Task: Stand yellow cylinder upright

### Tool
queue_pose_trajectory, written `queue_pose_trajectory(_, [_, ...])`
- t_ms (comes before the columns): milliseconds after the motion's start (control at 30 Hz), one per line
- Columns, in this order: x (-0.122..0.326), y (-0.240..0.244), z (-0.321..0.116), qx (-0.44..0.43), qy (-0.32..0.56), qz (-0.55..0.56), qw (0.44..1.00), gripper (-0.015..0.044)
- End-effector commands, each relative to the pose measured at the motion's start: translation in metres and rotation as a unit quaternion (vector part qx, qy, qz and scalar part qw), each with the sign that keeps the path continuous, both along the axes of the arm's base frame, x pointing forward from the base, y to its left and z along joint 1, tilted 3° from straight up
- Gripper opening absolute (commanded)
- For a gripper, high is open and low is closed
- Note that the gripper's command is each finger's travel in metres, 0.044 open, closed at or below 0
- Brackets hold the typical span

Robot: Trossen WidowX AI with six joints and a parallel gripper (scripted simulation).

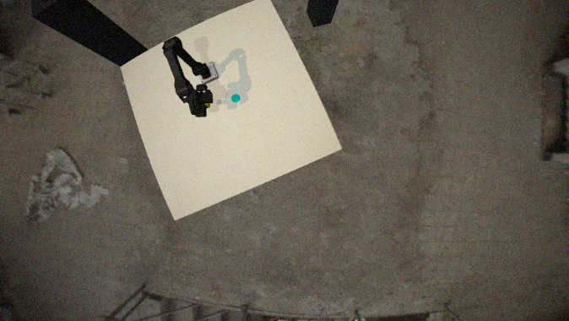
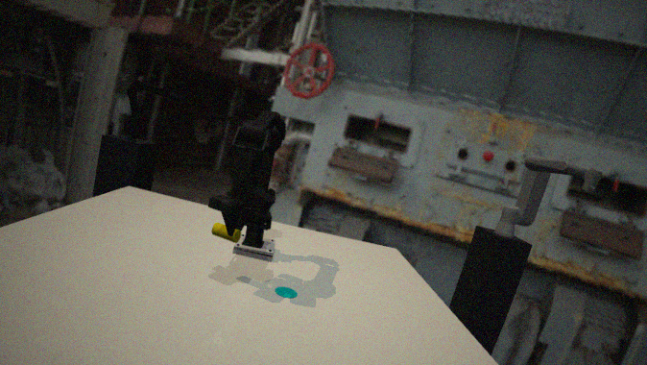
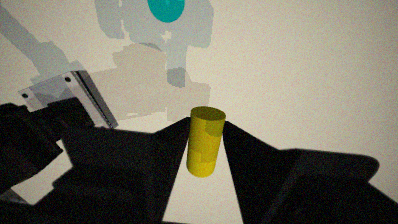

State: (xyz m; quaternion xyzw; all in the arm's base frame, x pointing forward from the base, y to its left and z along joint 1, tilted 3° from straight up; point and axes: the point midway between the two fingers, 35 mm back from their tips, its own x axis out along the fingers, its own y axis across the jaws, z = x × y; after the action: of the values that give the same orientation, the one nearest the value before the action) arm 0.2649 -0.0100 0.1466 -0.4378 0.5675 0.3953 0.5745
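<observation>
Currently hand [image 3: 205, 131] clamped on yellow cylinder [image 3: 204, 141], carried horizontal above tabletop [image 2: 120, 288], short of cyan circle [image 2: 286, 292]. I would rotate wrist until upright, centre over circle, lower gently.

One yellow cylinder [image 3: 204, 141]; one cyan circle [image 2: 285, 292]; one table [image 2: 96, 288]; one arm [image 1: 179, 72] on it.

Matt, smooth yellow cylinder [image 3: 204, 141]
</observation>
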Motion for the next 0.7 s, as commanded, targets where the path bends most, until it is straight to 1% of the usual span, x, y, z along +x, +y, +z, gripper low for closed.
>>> queue_pose_trajectory(0, [0.002, 0.013, 0.002, 0.0, -0.001, 0.0, 1.0, 0.0105])
queue_pose_trajectory(667, [0.0, 0.076, 0.004, 0.007, -0.003, 0.007, 1.0, 0.0105])
